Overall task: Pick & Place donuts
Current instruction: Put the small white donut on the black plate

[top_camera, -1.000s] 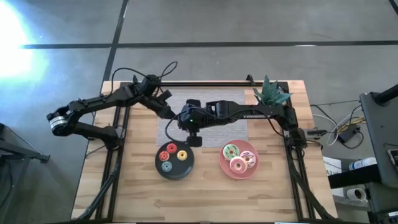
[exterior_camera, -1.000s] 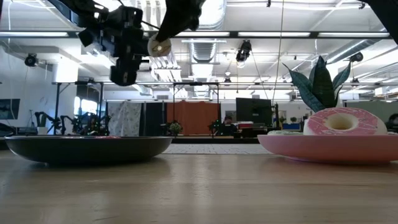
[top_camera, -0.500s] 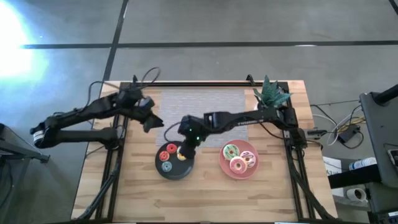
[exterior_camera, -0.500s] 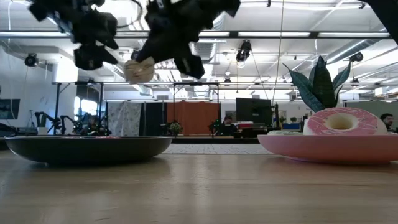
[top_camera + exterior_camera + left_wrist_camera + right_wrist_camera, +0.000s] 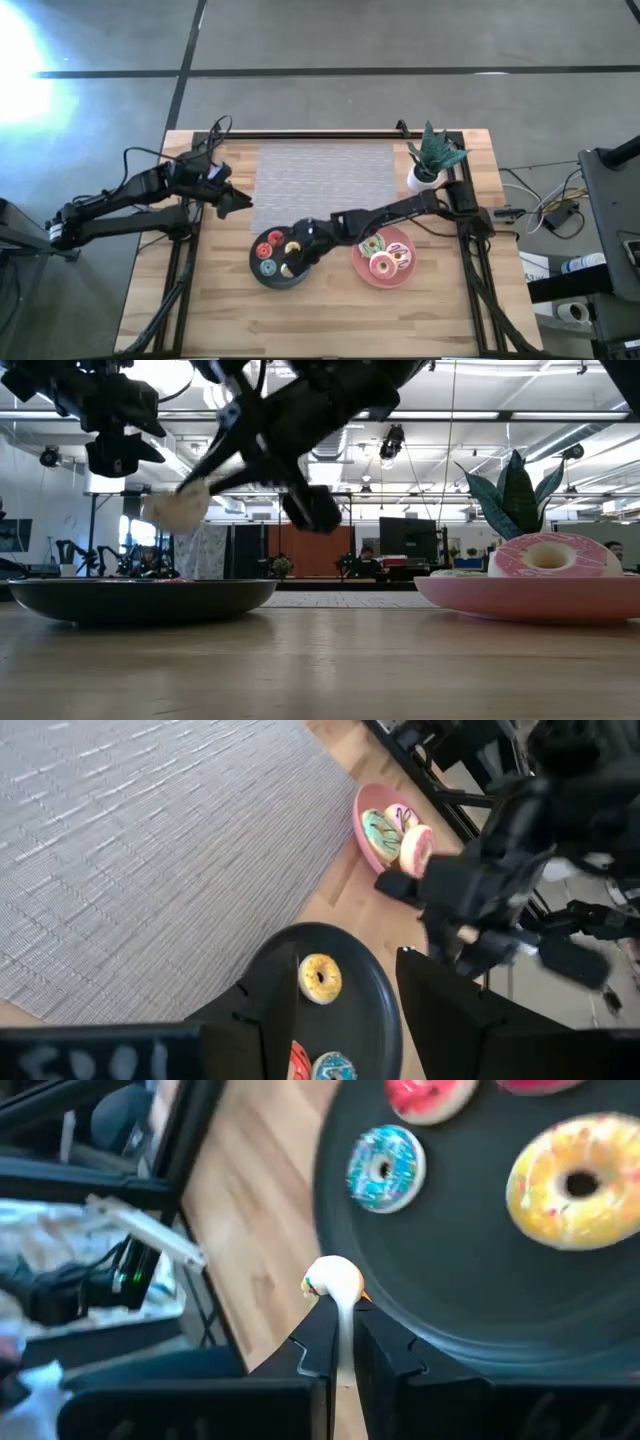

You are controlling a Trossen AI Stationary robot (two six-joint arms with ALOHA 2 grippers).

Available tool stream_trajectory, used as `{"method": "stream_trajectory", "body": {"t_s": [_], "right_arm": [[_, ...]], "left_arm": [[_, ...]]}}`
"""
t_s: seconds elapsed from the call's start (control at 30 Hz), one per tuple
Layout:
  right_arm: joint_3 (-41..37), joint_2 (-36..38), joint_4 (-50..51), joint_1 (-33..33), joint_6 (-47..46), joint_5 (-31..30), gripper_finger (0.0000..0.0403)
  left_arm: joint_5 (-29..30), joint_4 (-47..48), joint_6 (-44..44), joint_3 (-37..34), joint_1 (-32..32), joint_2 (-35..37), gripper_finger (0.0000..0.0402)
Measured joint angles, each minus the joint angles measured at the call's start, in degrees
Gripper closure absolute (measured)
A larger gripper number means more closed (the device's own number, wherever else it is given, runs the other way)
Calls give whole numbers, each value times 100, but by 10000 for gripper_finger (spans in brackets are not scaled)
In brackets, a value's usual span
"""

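Note:
A round black plate (image 5: 300, 275) holds two tiny red donuts (image 5: 275, 238), a yellow one (image 5: 295, 248) and a blue one (image 5: 385, 1167). My right gripper (image 5: 292, 262) hangs over that plate, shut on a tiny pale donut with a trace of orange (image 5: 335, 1280). The pink plate (image 5: 360, 268) to its right carries three larger donuts: green-white (image 5: 371, 243), pink (image 5: 383, 265) and striped (image 5: 399, 255). My left gripper (image 5: 243, 203) stands open and empty at the table's left side, above the wood left of the grey mat. My right gripper pinches the tiny pale donut's ring (image 5: 338, 1298) between its two fingertips (image 5: 322, 1320), with the donut standing out past them. The fingers slant down from the table's right side. The donut (image 5: 180, 508) hangs clear above the black plate (image 5: 140, 598).
A grey woven mat (image 5: 325, 175) covers the table's far middle. A potted plant (image 5: 432, 155) stands at the far right corner. Bare wood (image 5: 330, 320) lies along the near edge, in front of both plates.
My right gripper has come down and toward the near edge with the pale donut, rolling its wrist, and now hangs low over the black plate. My left gripper has drawn back from the table's middle toward the left edge.

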State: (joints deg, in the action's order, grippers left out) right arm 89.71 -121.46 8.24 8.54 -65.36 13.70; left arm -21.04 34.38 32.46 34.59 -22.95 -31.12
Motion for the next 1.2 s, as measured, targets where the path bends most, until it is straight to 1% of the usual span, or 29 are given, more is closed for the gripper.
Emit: {"method": "stream_trajectory", "body": {"t_s": [0.13, 0.3, 0.37, 0.5, 0.77, 1.0, 1.1, 1.2], "right_arm": [[61, -259, -57, 90, -462, -410, 387], [94, -281, -55, 93, -583, -1075, 387], [92, -303, -23, 87, -598, -1062, 387], [92, -335, 0, 101, -695, -724, 387], [113, -621, -73, 135, -812, -816, 387], [259, -742, 16, 135, -507, -896, 387], [264, -742, 117, 134, -472, -894, 374], [264, -742, 213, 133, -474, -837, 344]], "left_arm": [[-18, -8, 27, -22, 14, 3, 258], [-32, -2, -21, -20, 16, 15, 258], [-32, -6, -61, -20, 19, 20, 258], [-30, -6, -173, -20, 19, 18, 258], [18, -42, -402, -20, 19, -27, 258], [18, -45, -499, -20, 19, -61, 258], [20, -43, -587, -20, 19, -61, 258], [80, -45, -590, -20, 19, -60, 258]]}}
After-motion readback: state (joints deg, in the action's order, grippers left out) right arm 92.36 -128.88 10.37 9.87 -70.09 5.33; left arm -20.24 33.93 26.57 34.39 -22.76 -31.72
